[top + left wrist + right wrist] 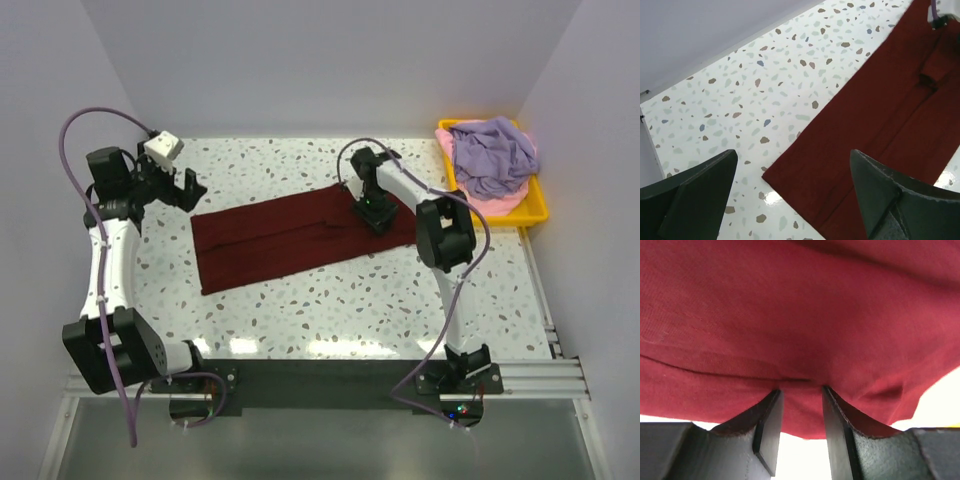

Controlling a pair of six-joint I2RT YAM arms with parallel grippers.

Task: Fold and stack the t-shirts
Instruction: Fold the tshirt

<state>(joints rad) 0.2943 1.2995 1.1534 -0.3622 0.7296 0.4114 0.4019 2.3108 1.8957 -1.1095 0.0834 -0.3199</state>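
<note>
Opening over the maroon shirt (290, 245) at its three o'clock end is the right gripper (375, 215); the shirt lies flat across the table (300, 310), and the left gripper (192, 188) hangs spread wide at nine o'clock

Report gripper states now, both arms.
Left gripper: open, empty.
Right gripper: partly closed at edge of maroon t-shirt; grip cannot be told.

Bench (300, 310): white terrazzo top with grey and brown flecks, glossy. Overhead light glares in patches along its near edge. Plain pale walls (300, 70) close in the bench behind and on both sides. Aluminium rail (540, 378) and black plate (320, 385) run along the bench's near edge.
</note>
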